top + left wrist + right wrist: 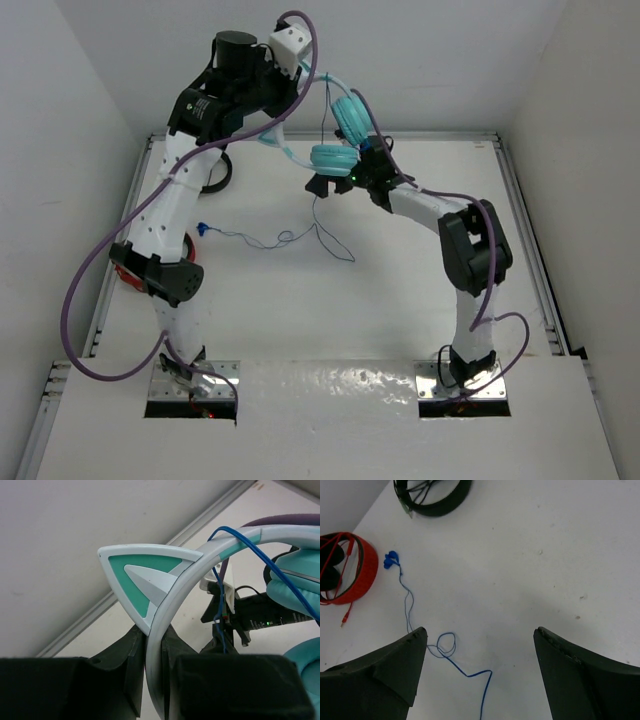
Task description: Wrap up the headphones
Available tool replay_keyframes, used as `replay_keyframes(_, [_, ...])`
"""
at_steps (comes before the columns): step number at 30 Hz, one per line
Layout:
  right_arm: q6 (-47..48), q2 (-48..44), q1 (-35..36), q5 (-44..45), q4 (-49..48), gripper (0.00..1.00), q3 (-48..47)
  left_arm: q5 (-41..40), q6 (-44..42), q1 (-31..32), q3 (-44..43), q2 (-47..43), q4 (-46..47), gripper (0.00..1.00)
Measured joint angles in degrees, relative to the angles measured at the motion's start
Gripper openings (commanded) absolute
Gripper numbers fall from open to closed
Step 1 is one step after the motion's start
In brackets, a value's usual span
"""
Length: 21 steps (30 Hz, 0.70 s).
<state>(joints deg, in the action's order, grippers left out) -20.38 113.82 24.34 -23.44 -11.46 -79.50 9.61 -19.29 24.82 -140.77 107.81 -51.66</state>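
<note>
Weight should be no trouble, I judge: the teal over-ear headphones (335,157), with round turquoise earcups (350,118) and a pale cat-eared headband (165,610), look light, rigid in the band and soft only at the cushions. They hang in the air above the far edge of the white counter (400,300), nearer its middle than either far corner.

The left gripper (154,647) is closed tight on the headband, one black finger on each face of it, just below a cat ear. That is a sound place to hold, since the band is stiff and thin enough to pinch, though smooth plastic may swivel between the pads. The right gripper (480,632) stands wide open with nothing in it, near the lower earcup and pointing mostly sideways, to the left.

The thin blue cable (409,605) looks the awkward part: limp, springy and easily kinked. In the left wrist view it crosses over the headband. Further down it lies in loose curls across the counter towards the left edge, ending in a blue plug (391,560) near the red hoop-shaped headphones (350,570). The black ring-shaped headphones (432,495) lie nearer the far left corner. The cable is best pinched lightly at the slack on the counter, so it can be drawn round the band without snagging.
</note>
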Motion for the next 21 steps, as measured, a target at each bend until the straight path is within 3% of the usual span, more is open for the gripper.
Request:
replay_keyframes(11, [-2.9, 1.3, -3.8, -1.6, -2.9, 0.82, 15.5, -5.5, -0.2, -0.4, 0.2, 0.0, 0.1, 0.0])
replay_keyframes(16, [0.0, -7.8, -8.6, 1.0, -0.6, 0.83, 22.7, -5.6, -0.1, -0.5, 0.5, 0.0, 0.1, 0.0])
replay_keyframes(21, [4.1, -19.2, -8.4, 4.2, -1.0, 0.81, 30.1, -5.8, 0.4, -0.5, 1.1, 0.1, 0.1, 0.0])
